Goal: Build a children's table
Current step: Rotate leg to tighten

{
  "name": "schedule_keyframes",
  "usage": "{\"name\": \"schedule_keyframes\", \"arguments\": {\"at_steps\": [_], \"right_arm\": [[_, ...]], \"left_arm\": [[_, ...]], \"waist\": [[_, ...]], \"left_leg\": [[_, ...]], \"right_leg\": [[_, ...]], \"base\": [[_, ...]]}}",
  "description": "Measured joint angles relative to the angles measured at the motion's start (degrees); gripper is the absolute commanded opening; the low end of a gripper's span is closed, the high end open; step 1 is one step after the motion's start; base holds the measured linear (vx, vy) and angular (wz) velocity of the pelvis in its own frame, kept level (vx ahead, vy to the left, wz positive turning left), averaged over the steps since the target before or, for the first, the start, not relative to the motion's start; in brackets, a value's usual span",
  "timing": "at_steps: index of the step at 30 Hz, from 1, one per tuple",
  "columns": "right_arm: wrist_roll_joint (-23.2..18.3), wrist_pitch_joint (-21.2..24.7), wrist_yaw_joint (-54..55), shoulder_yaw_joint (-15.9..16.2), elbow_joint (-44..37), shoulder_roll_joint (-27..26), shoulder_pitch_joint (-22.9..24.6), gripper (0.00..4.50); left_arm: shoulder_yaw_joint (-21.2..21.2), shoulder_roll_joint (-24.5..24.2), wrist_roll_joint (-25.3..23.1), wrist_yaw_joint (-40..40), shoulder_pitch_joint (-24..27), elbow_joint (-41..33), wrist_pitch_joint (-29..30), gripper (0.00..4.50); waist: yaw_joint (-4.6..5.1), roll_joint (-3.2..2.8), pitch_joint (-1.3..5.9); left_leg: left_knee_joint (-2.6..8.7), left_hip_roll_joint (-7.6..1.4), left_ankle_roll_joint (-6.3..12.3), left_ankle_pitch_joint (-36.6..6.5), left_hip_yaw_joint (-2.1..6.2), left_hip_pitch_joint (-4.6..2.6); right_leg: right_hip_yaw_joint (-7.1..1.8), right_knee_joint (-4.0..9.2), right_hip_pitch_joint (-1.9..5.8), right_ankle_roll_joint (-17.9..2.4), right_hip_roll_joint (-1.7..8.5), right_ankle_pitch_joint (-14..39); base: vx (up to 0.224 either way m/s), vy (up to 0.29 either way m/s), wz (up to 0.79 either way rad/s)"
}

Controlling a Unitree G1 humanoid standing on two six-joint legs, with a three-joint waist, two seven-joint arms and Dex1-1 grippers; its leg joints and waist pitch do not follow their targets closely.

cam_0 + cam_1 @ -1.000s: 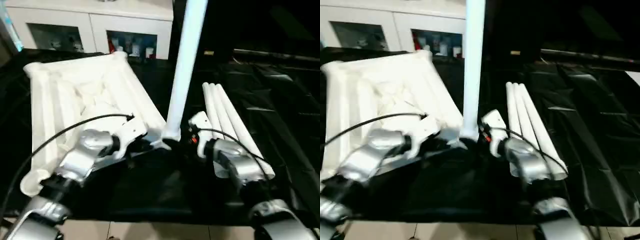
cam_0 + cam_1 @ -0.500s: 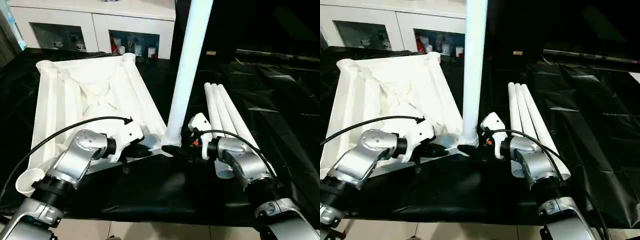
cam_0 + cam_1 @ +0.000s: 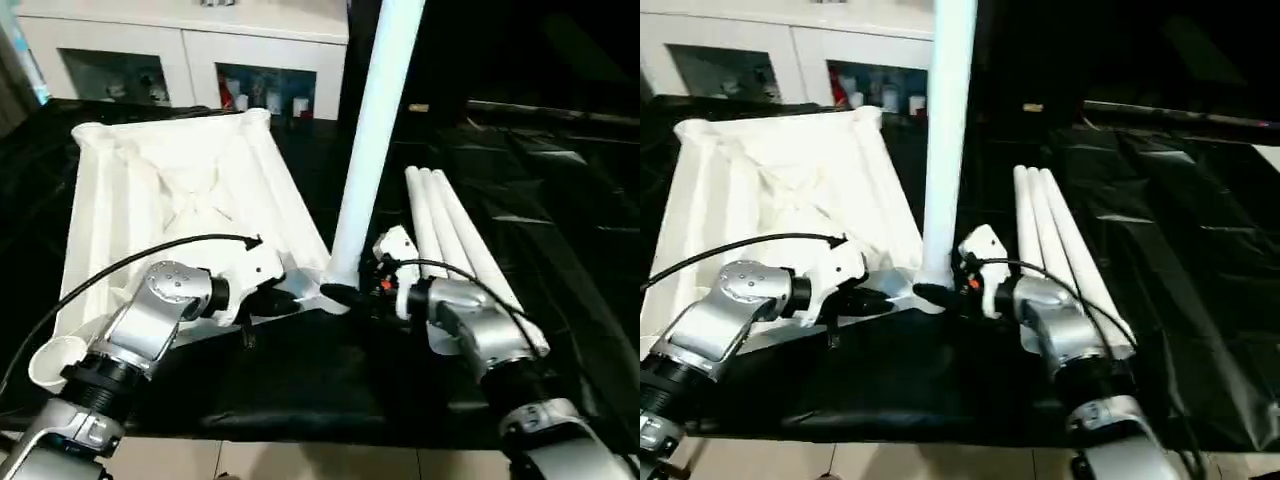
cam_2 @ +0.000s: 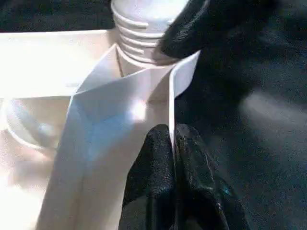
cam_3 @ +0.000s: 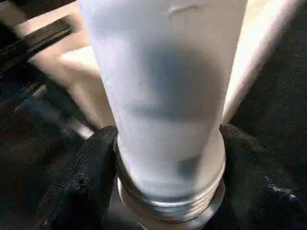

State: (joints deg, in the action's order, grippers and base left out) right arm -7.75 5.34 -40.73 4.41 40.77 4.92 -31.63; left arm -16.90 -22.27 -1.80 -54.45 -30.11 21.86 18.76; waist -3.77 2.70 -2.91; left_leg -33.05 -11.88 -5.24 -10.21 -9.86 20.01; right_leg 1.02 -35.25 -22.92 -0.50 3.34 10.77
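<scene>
Here, the upturned children's table (image 3: 180, 190) lies ribbed side up on the black-draped tabletop (image 3: 560, 220), before a white cabinet (image 3: 190, 55). One leg (image 3: 375, 130) stands upright in the near corner socket; three spare legs (image 3: 450, 235) lie just beside it. My left gripper (image 4: 173, 158) has its jaws pinched shut on the top's edge rib. My right gripper (image 5: 168, 158), wider a second ago, now closes its jaws around the leg's threaded base, suggesting it is about to be screwed home. No writing is legible.
</scene>
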Motion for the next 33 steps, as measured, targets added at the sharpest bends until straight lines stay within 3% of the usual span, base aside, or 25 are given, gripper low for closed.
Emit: {"name": "schedule_keyframes", "arguments": {"at_steps": [6, 13, 17, 18, 22, 24, 27, 33], "right_arm": [[0.44, -1.60, 22.69, -5.54, 9.25, -6.41, -6.24, 2.80], [0.42, -3.73, 29.55, -7.38, 14.61, -8.73, -9.85, 2.80], [0.60, -5.00, 27.75, -7.85, 16.14, -8.82, -10.56, 2.80], [0.62, -5.49, 26.62, -7.87, 16.31, -8.72, -10.55, 3.15], [0.54, -6.68, 19.62, -6.75, 15.63, -7.05, -9.64, 3.53], [0.39, -6.28, 15.39, -6.06, 14.39, -5.62, -8.41, 3.70], [0.38, -4.19, 7.27, -3.52, 10.19, -2.46, -6.68, 3.96], [0.92, -1.53, -11.09, 3.40, -0.40, 6.89, -1.40, 3.96]], "left_arm": [[0.16, 9.79, -3.07, 14.33, -5.42, 7.39, 3.64, 0.00], [0.48, 11.69, -3.62, 17.55, -6.82, 8.38, 5.73, 0.00], [0.35, 10.75, -3.60, 16.69, -6.59, 8.04, 5.00, 0.00], [0.29, 9.97, -3.57, 16.09, -6.40, 7.58, 4.85, 0.00], [0.18, 6.75, -3.30, 12.68, -4.45, 5.20, 2.24, 0.00], [0.14, 5.21, -2.84, 10.33, -3.55, 3.89, 1.16, 0.00], [0.18, 2.50, -1.71, 6.23, -1.94, 1.92, -0.60, 0.00], [0.13, -3.45, 1.44, -3.04, 1.63, -2.19, -3.12, 0.00]], "waist": [[0.48, -0.02, 0.02], [0.50, 0.18, 0.14], [0.85, 0.39, 0.22], [1.04, 0.44, 0.21], [1.41, 0.43, 0.19], [1.15, 0.31, 0.11], [0.81, 0.17, 0.02], [0.30, 0.09, -0.03]], "left_leg": [[-0.09, 0.03, -0.05, 0.03, 0.05, 0.01], [-0.03, 0.02, -0.05, 0.03, 0.06, 0.09], [-0.03, 0.01, -0.04, 0.02, 0.05, 0.16], [-0.02, 0.01, -0.04, 0.02, 0.05, 0.21], [0.15, -0.01, -0.04, 0.02, 0.04, 0.33], [0.20, -0.01, -0.04, 0.02, 0.01, 0.37], [0.20, -0.01, -0.03, 0.01, 0.00, 0.45], [0.21, -0.01, 0.02, -0.01, -0.02, 0.46]], "right_leg": [[-0.02, 0.07, -0.02, 0.07, 0.03, 0.01], [0.00, 0.06, -0.10, 0.11, 0.01, -0.13], [-0.01, 0.18, -0.13, 0.13, 0.00, -0.12], [-0.01, 0.19, -0.17, 0.13, 0.00, -0.12], [0.02, 0.22, -0.31, 0.18, -0.02, -0.09], [0.05, 0.22, -0.35, 0.20, -0.03, -0.05], [0.05, 0.26, -0.39, 0.19, -0.02, -0.05], [0.05, 0.29, -0.39, 0.19, -0.02, -0.04]], "base": [[0.000, 0.000, 0.00], [0.000, 0.000, 0.00], [0.000, 0.000, 0.00], [0.000, 0.000, 0.00], [0.000, 0.000, 0.00], [0.000, 0.000, 0.00], [0.000, 0.000, 0.00], [0.000, 0.000, 0.00]]}}
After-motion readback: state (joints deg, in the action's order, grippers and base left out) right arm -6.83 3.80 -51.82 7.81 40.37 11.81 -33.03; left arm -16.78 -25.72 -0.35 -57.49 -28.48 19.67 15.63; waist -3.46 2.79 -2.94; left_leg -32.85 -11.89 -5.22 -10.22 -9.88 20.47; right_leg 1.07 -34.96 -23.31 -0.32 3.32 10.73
